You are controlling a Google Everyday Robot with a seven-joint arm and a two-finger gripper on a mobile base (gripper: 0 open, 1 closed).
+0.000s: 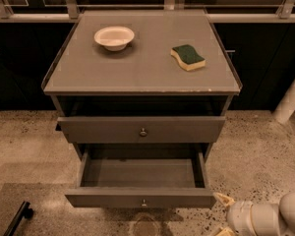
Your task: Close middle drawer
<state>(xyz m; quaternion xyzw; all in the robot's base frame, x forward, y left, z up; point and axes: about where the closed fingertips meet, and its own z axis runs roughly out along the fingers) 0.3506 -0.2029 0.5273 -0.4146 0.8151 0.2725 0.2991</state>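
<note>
The middle drawer (140, 197) is grey-brown with a low flat front and a small round knob (144, 202). It is pulled far out and its shallow box is empty. My gripper (221, 215) is at the bottom right, low and just right of the drawer front's right end, not touching it. Its two cream fingertips (223, 199) are spread apart with nothing between them. The white wrist extends off to the right.
The taller top drawer (142, 129) stands slightly out above the middle one. On the cabinet top (147, 73) sit a white bowl (114, 37) and a green-and-yellow sponge (188, 57). A black object (17, 219) lies on the speckled floor at the lower left.
</note>
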